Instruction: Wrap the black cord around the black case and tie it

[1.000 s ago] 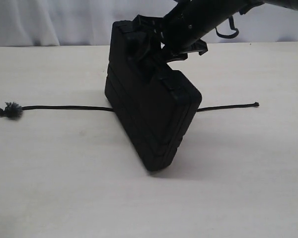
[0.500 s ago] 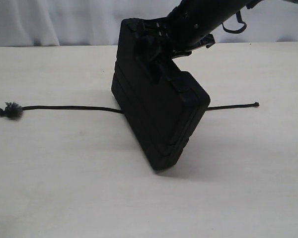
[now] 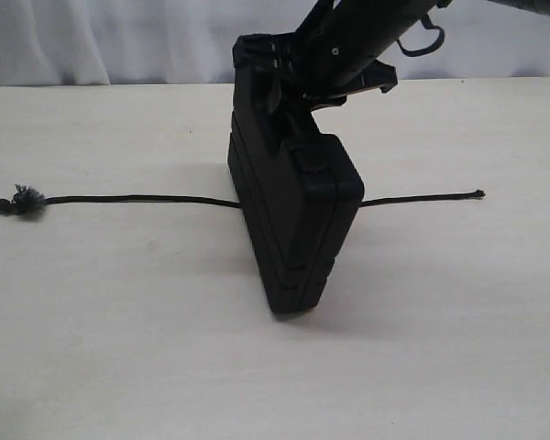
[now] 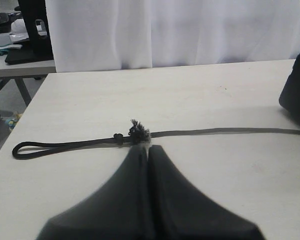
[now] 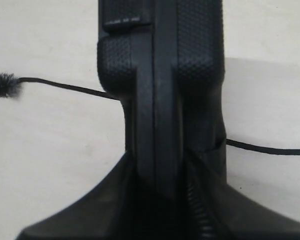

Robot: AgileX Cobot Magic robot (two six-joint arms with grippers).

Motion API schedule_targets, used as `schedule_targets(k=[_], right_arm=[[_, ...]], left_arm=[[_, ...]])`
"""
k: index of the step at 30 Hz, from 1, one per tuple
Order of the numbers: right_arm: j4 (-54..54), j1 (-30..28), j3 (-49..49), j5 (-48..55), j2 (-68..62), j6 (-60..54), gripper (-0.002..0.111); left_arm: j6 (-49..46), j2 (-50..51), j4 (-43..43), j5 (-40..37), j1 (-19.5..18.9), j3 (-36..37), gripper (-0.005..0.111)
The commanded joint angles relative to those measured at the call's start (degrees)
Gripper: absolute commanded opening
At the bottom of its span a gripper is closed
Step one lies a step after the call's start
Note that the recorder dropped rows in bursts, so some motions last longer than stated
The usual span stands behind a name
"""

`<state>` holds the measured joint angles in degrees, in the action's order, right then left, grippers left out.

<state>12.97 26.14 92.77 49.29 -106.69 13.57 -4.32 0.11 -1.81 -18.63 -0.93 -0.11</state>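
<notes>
On edge on desk (image 3: 119, 348): matte black rectangular plastic case (image 3: 293, 220), over thin black braided cord (image 3: 128, 198); right gripper (image 3: 289, 82) jaws pinch case top; left gripper (image 4: 147, 150) jaws pressed together well above desk. Case rigid, likely tippy; cord limp, grasp beside knot.

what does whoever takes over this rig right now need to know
Left gripper: shut and empty, tips high above the table, away from the frayed knot of the black cord.
Right gripper: shut on the upper edge of the black case, holding it on edge, slightly tilted, on the table.
Cord: lies straight across the table and passes behind or under the case; cannot tell which.
Done: case is stood up across the cord's line.
Left: every wrap and the tie. No cord is around the case yet.
</notes>
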Motion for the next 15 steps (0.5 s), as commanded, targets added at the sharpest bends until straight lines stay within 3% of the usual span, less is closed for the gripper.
schedule_targets(k=[1,15], right_arm=[[-0.87,-0.03,0.54,-3.72,2.81,5.91,0.004],[-1.32,-0.03,0.54,-1.58,2.59,9.43,0.004]], left_arm=[[0.06,-0.11,-0.40,0.93,0.16,0.11,0.000],[0.06,-0.11,-0.40,0.93,0.16,0.11,0.000]])
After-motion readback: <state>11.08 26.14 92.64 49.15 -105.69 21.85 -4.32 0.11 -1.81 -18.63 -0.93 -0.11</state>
